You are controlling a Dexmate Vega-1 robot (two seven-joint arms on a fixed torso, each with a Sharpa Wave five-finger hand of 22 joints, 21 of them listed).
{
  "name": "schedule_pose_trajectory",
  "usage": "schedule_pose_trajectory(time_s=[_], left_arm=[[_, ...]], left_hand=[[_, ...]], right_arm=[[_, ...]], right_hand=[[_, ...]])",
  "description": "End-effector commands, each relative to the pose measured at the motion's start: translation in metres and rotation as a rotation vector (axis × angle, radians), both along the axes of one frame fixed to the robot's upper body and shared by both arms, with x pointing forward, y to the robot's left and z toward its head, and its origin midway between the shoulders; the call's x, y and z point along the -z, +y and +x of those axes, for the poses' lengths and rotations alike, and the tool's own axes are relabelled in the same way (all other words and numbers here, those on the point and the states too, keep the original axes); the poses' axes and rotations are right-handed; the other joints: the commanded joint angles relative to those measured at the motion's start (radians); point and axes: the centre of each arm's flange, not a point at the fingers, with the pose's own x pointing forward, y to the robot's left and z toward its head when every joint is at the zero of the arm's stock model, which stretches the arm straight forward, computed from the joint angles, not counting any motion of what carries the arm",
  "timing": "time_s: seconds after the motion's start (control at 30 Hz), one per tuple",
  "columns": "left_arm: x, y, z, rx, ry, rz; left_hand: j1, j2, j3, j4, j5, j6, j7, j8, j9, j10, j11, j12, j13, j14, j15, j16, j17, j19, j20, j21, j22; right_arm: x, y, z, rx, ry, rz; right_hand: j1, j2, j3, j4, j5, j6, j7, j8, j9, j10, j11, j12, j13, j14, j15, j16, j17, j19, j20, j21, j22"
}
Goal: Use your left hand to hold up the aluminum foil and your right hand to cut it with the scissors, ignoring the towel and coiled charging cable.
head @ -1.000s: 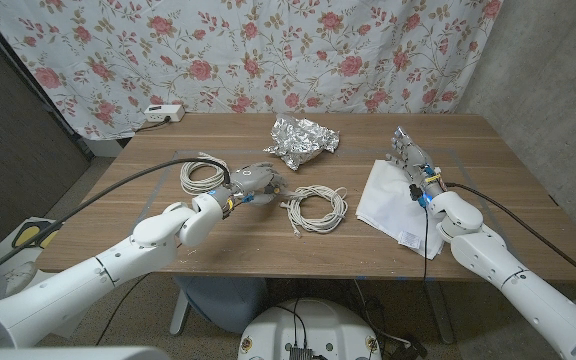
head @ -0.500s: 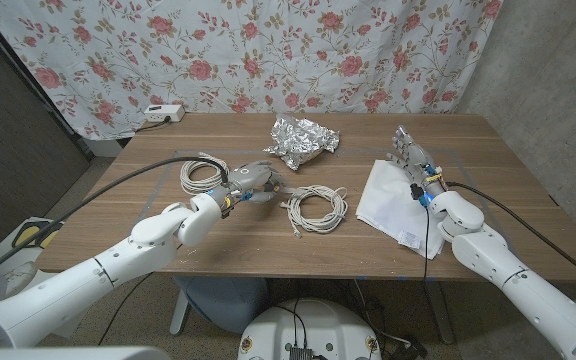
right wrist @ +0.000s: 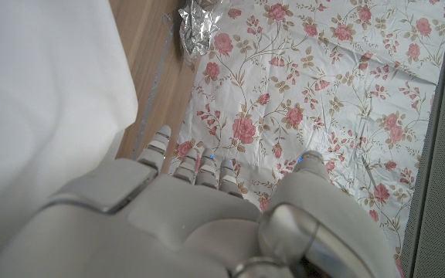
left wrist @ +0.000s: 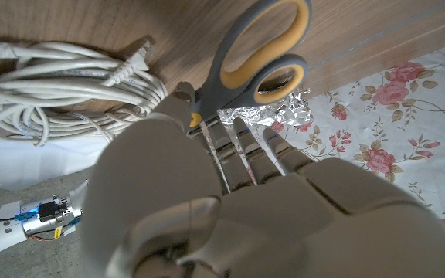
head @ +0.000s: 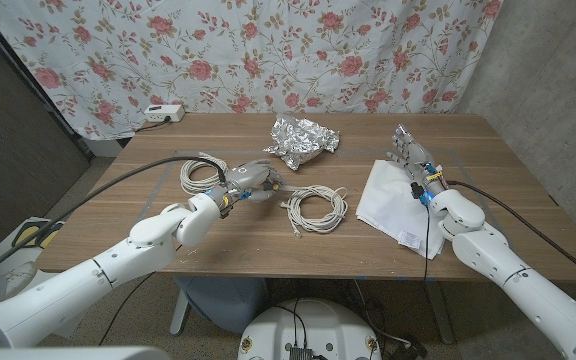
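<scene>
The crumpled aluminum foil [head: 303, 140] lies at the far middle of the table, and a scrap of it [left wrist: 284, 116] shows past the scissors. The grey and yellow scissors [left wrist: 261, 54] are held in my left hand with their blades pointing away from it. That hand [left wrist: 230, 201] grips the scissors, thumb on one side of the pivot and fingers on the other, pinching them. My right hand [head: 411, 158] holds nothing, its fingers straight and apart over the far edge of the white towel [head: 393, 200]. The foil [right wrist: 194, 31] is to the left of it.
A coiled white charging cable [head: 316, 208] lies just right of my left hand, and a second white coil [head: 203, 175] sits on its other side. A white power strip [head: 163, 113] rests at the far left edge. A floral curtain hangs behind the table.
My left hand's fingers have drawn slightly together on the scissors. The right hand has barely moved.
</scene>
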Motion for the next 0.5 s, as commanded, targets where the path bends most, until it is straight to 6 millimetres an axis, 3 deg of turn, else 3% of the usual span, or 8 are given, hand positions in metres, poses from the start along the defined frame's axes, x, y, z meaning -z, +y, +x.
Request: schedule_pose_trajectory(time_s=[0.03, 0.5], left_arm=[[-0.0012, 0.0023, 0.0011, 0.017, 0.007, -0.054], [-0.0065, 0.0031, 0.0045, 0.054, 0.013, -0.135]], left_hand=[[0.006, 0.006, -0.004, 0.001, 0.001, 0.012, -0.002, 0.011, 0.007, 0.065, -0.054, 0.060, 0.004, 0.055, -0.050, -0.002, 0.005, 0.007, -0.003, 0.001, 0.001], [0.009, 0.007, -0.010, 0.003, 0.001, 0.012, -0.001, 0.021, 0.018, 0.067, -0.054, 0.055, 0.004, 0.056, -0.050, -0.007, 0.007, 0.007, 0.000, 0.001, 0.001]], right_arm=[[-0.0004, -0.0011, 0.0005, 0.001, 0.001, -0.003], [-0.0018, -0.0051, 0.0014, 0.005, 0.001, 0.000]], right_hand=[[-0.003, 0.004, 0.005, 0.000, 0.001, 0.003, 0.004, 0.004, 0.004, 0.000, 0.000, 0.005, 0.000, -0.008, 0.002, 0.005, 0.002, 0.001, 0.000, 0.007, 0.004], [-0.004, 0.004, 0.007, -0.001, 0.001, 0.003, 0.003, 0.003, 0.004, 0.000, 0.000, 0.005, 0.000, -0.008, 0.001, 0.005, 0.002, 0.001, -0.001, 0.007, 0.004]])
